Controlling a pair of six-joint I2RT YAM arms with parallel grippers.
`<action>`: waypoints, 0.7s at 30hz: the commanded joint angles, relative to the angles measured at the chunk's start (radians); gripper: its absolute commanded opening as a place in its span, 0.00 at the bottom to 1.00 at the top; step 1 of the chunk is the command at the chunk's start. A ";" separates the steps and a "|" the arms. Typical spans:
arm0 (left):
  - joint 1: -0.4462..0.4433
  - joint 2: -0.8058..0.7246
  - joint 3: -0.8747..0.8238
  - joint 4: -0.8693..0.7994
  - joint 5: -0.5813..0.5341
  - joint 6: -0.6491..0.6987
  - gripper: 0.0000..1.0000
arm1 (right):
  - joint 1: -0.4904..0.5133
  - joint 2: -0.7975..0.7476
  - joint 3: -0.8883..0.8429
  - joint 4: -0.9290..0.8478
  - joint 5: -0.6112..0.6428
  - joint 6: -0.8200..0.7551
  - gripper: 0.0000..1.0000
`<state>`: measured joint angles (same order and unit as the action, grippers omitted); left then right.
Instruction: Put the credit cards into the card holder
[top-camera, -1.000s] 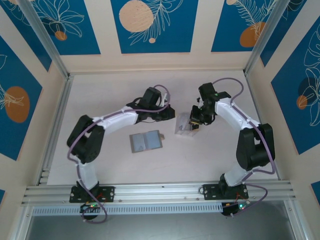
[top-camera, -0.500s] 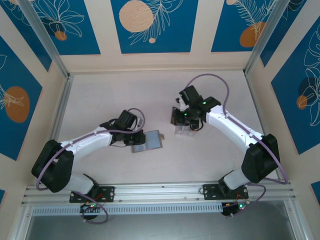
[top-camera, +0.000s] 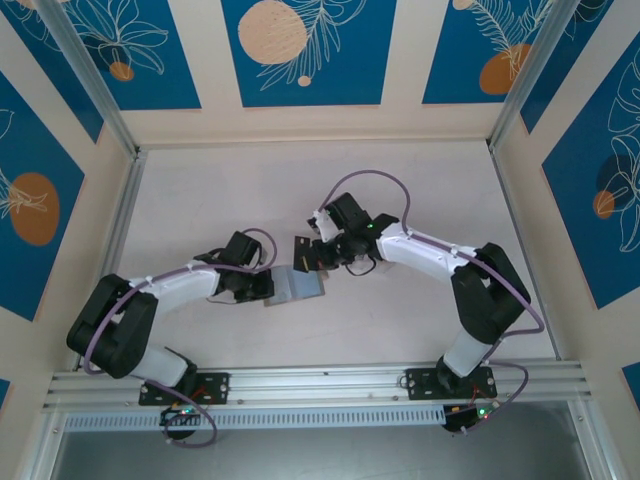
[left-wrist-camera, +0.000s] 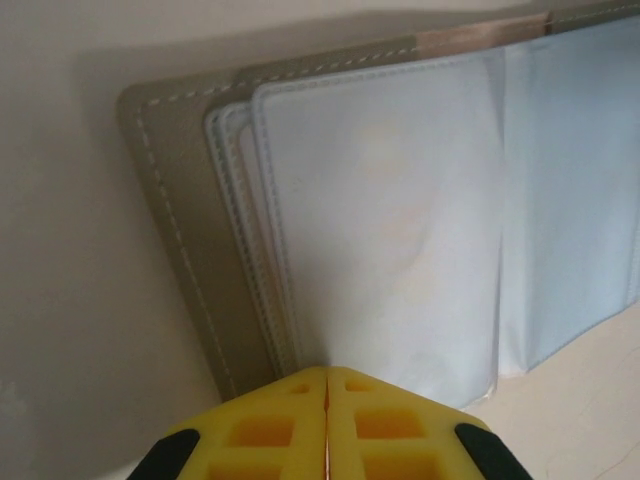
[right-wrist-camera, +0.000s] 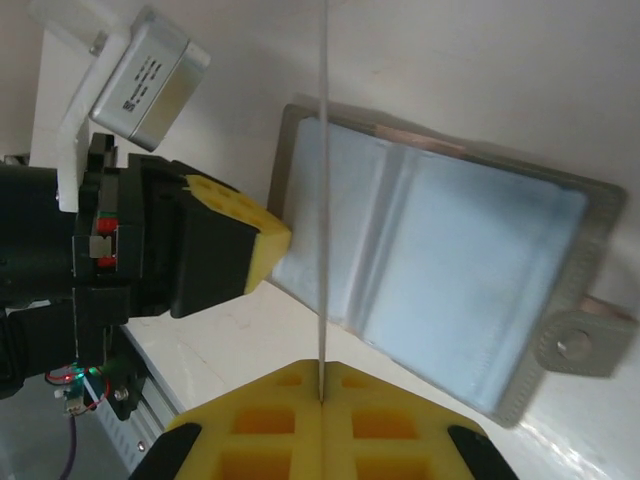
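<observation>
Insertion step: right gripper (right-wrist-camera: 321, 390) is clamped on a thin card (right-wrist-camera: 323, 200), held edge-on over the open card holder (right-wrist-camera: 450, 270), which lies flat on the table (right-wrist-camera: 480, 80). Left gripper (left-wrist-camera: 327, 385) has its fingers pressed together, tips at the holder's edge, apparently pinning it. Next, the card edge likely needs lining up with a sleeve slot.

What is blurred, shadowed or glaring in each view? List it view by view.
Top external: even light, soft arm shadows on the pale table. Left wrist: the yellow left gripper is slightly soft; faint glare on the open grey card holder. Right wrist: the thin plastic credit card, edge-on in the right gripper, reads as a line.
</observation>
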<state>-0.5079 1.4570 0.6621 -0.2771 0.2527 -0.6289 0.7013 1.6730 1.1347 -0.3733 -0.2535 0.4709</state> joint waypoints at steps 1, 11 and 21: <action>0.006 0.018 -0.025 0.011 -0.028 0.001 0.07 | 0.012 0.025 -0.021 0.101 -0.074 0.002 0.00; 0.005 -0.028 -0.067 -0.023 -0.071 -0.025 0.05 | 0.028 0.107 -0.044 0.134 -0.058 0.037 0.00; 0.005 -0.046 -0.079 -0.020 -0.063 -0.024 0.05 | 0.037 0.138 -0.057 0.142 -0.082 0.043 0.00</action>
<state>-0.5079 1.4147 0.6128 -0.2459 0.2302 -0.6479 0.7277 1.7908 1.0969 -0.2409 -0.3004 0.5053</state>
